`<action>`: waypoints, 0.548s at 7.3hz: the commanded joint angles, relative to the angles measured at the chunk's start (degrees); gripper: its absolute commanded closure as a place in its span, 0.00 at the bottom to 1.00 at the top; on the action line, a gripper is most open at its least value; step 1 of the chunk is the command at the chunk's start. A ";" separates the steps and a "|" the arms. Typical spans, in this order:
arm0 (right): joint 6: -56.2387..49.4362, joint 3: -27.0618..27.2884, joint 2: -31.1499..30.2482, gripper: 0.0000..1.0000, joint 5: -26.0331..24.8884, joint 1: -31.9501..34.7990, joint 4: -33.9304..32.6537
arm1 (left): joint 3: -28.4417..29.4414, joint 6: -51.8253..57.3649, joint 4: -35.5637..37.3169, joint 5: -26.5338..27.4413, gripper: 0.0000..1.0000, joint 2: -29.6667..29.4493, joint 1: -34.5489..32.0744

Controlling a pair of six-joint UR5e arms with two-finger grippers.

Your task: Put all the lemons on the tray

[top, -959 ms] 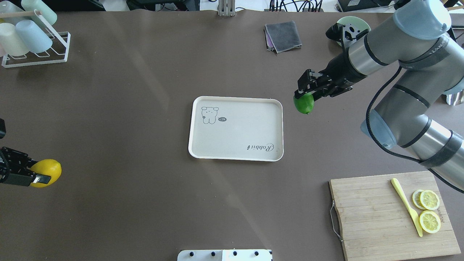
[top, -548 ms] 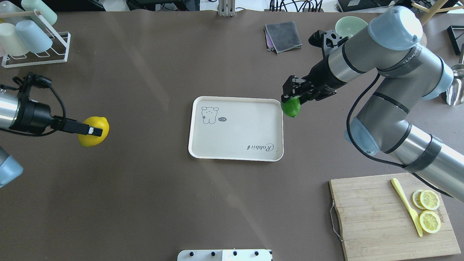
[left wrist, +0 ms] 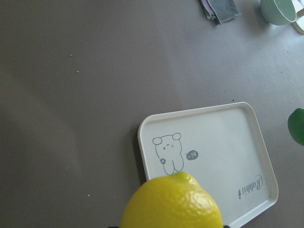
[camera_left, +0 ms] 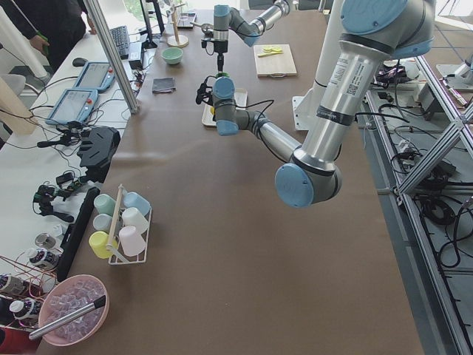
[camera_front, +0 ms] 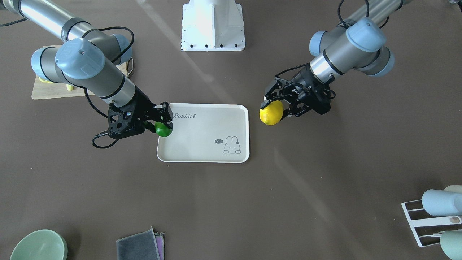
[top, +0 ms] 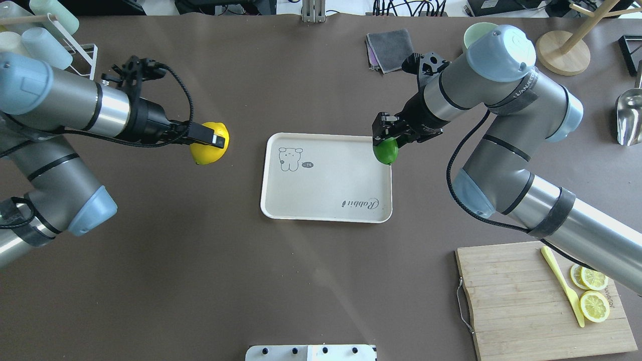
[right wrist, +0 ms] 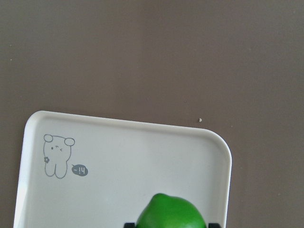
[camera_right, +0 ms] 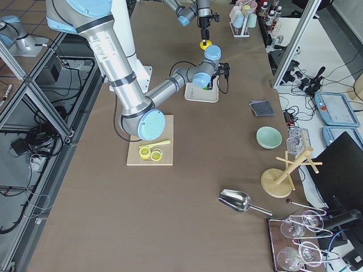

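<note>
The cream tray [top: 326, 190] with the bunny drawing lies at the table's middle; it also shows in the front view [camera_front: 202, 144] and in both wrist views [left wrist: 223, 142] [right wrist: 118, 156]. My left gripper [top: 213, 142] is shut on the yellow lemon [top: 206, 149] [camera_front: 271, 112] [left wrist: 172, 203], held above the table, left of the tray. My right gripper [top: 385, 138] is shut on the green lemon [top: 385, 151] [camera_front: 163, 130] [right wrist: 172, 213], held over the tray's far right corner. The tray holds nothing.
A wooden cutting board [top: 526, 301] with a yellow knife [top: 564, 287] and lemon slices [top: 594, 306] lies at the near right. A grey cloth [top: 391, 49], a green bowl [top: 474, 32] and a metal scoop [top: 629, 120] lie far right. A cup rack [top: 45, 35] stands far left.
Both arms moved toward the tray. The left gripper carried the yellow lemon right and farther; the right gripper carried the green lemon left onto the tray's corner.
</note>
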 commanded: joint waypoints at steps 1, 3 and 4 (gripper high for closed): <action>0.09 -2.57 1.42 1.00 -2.92 -2.44 0.17 | 2.99 -0.16 2.18 8.25 1.00 -4.64 5.89; 0.44 -3.98 2.83 1.00 -3.55 -3.59 0.17 | 7.46 -0.08 2.18 10.12 1.00 -8.68 7.06; 1.13 -4.34 3.18 1.00 -4.08 -4.20 0.17 | 9.14 -0.08 2.18 11.26 1.00 -10.09 7.49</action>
